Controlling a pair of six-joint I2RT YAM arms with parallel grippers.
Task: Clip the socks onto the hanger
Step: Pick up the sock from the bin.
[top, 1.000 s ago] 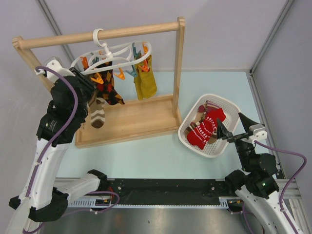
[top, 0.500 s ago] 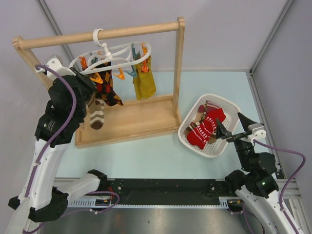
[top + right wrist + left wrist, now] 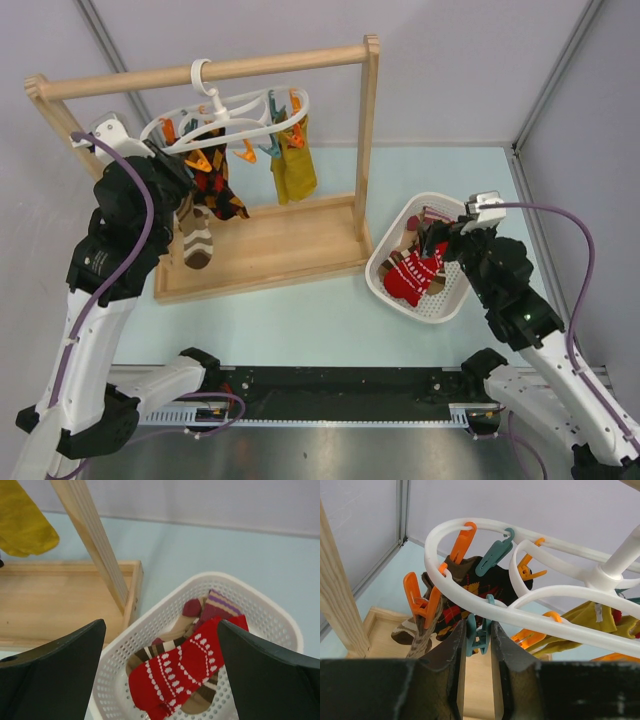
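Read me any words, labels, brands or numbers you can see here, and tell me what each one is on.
No readable text in any view.
The small white tag on the mustard-yellow sock: too small and blurred to read.
On the hanger, the basket and the red sock: no print; the sock's white marks are a knitted pattern, not letters.

site: robot lab | cues: grey booth walls [image 3: 450,70], table-mounted arms [image 3: 90,320]
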